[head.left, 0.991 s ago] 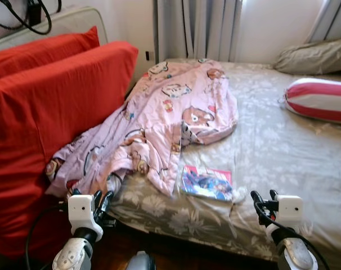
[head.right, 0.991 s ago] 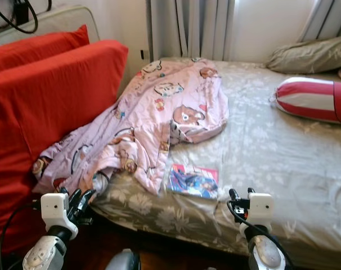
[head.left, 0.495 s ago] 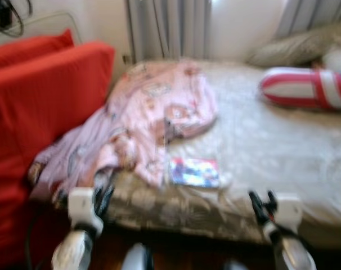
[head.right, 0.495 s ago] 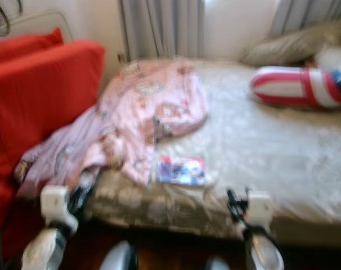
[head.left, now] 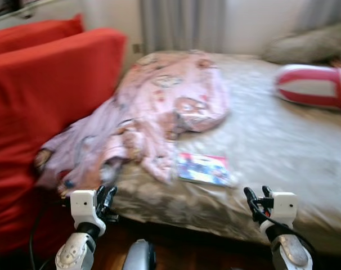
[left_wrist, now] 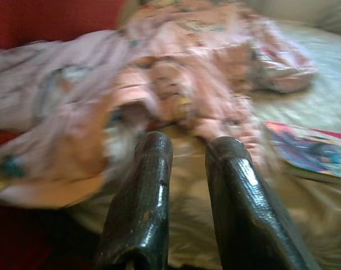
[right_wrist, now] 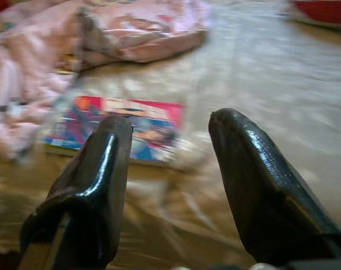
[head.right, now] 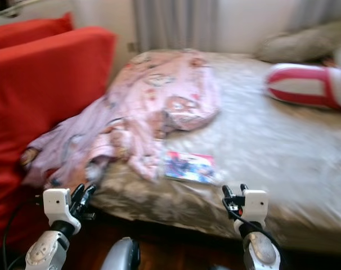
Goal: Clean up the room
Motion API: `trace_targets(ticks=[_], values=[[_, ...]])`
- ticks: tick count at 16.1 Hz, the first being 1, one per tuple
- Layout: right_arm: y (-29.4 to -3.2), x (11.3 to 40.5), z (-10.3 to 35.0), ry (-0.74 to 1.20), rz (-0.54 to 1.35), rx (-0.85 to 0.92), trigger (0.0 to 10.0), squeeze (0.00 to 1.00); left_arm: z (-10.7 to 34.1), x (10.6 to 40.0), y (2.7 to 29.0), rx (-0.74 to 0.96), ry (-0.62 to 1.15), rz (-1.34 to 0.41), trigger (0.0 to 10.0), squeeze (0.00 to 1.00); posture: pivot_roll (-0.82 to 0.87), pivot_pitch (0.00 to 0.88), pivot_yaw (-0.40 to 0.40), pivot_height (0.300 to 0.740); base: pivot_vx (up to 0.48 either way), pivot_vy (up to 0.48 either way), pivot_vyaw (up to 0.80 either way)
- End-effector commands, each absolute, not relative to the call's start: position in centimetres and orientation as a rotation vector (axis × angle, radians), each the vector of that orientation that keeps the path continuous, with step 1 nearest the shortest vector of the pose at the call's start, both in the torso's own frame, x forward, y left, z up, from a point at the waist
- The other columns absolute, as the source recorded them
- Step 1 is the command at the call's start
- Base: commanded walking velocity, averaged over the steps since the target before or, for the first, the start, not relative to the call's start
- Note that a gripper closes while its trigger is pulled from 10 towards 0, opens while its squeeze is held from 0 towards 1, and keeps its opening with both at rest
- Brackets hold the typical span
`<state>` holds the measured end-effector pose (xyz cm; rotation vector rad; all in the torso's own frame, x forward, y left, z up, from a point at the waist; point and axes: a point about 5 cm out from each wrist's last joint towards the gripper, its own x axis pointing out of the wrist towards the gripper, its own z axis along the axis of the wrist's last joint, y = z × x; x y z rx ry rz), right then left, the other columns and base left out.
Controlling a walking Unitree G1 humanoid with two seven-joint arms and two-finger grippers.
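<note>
Compared with a second ago the whole scene is shifted and blurred by camera motion; nothing on the bed (head.left: 283,140) is seen displaced.

A grey floral sheet is spread over the bed, and a crumpled pink blanket (head.left: 159,112) with cartoon prints is draped across its left part, spilling over the edge toward the red sofa (head.left: 46,95) that stands just beside the bed. A colourful book (head.left: 204,169) is laid flat near the bed's front edge, touching the blanket's hem. A red-and-white striped bolster (head.left: 314,84) and a grey pillow (head.left: 308,48) are set at the far right, with grey curtains (head.left: 182,25) hung behind. The left gripper (head.left: 107,198) is held low before the blanket, fingers narrowly parted and empty; the right gripper (head.left: 255,199) is held before the book, spread wide and empty.
</note>
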<state>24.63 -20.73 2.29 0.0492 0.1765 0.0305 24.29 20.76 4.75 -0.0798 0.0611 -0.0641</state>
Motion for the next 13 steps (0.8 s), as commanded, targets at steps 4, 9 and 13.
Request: trace_targets(ticks=[4, 9, 13], values=[[-20.2, 25.8, 2.3, 0.173, 0.018, 0.100, 10.0, 0.00, 4.9, 24.8, 21.6, -0.061, 0.062, -0.072, 10.0, 0.00, -0.02, 0.000, 0.074, 0.622, 0.359, 0.000, 0.00], [-20.0, 26.6, 2.3, 0.182, 0.026, 0.114, 10.0, 0.00, 5.0, 25.2, 21.4, -0.060, 0.057, -0.086, 10.0, 0.00, -0.02, 0.000, 0.081, 0.622, 0.372, 0.000, 0.00], [-19.9, 27.3, 1.8, 0.202, -0.005, 0.141, 10.0, 0.00, 5.0, 25.5, 21.3, -0.061, 0.056, -0.101, 10.0, 0.00, -0.02, 0.000, 0.084, 0.622, 0.376, 0.000, 0.00]])
